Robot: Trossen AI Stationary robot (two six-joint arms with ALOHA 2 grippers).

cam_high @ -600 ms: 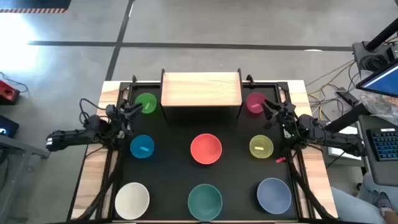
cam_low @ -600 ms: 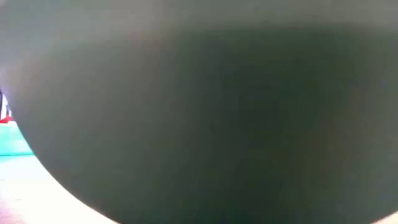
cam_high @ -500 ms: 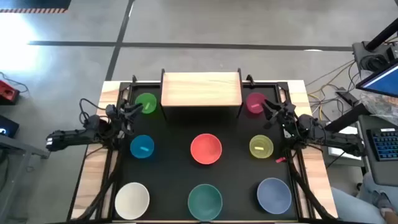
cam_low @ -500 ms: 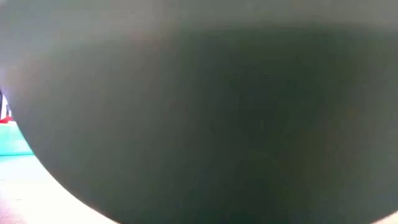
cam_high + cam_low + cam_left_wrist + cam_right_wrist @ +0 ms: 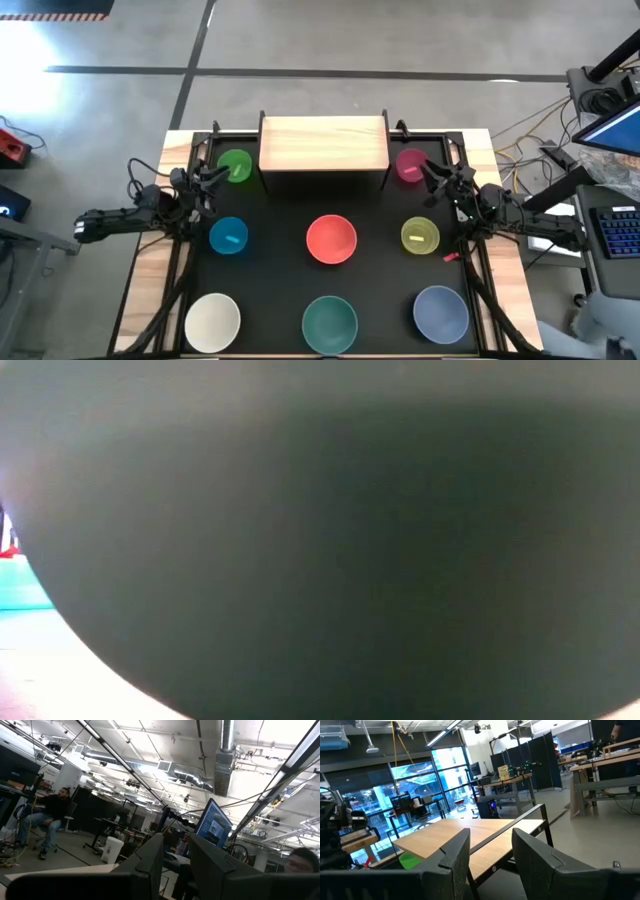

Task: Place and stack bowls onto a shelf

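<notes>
The light-wood shelf [image 5: 323, 143] stands on its black legs at the far middle of the black tabletop; the right wrist view shows the shelf [image 5: 470, 835] too. The small bowls rest upright on the table: green [image 5: 235, 165], pink [image 5: 410, 164], blue [image 5: 228, 236], yellow [image 5: 419, 235]. Nearer stand the red [image 5: 331, 240], cream white [image 5: 212, 322], teal [image 5: 330, 322] and slate blue [image 5: 440, 312] bowls. My left gripper [image 5: 210, 178] hovers by the green bowl, fingers a little apart [image 5: 175, 842]. My right gripper [image 5: 433, 178] hovers beside the pink bowl, fingers apart [image 5: 490, 835]. Neither holds anything.
The teal bowl's wall [image 5: 320, 560] fills the low view and hides the table there. Wooden table borders run along the left [image 5: 150, 270] and right [image 5: 500, 270] sides. A seated person [image 5: 50, 815] shows in the room beyond.
</notes>
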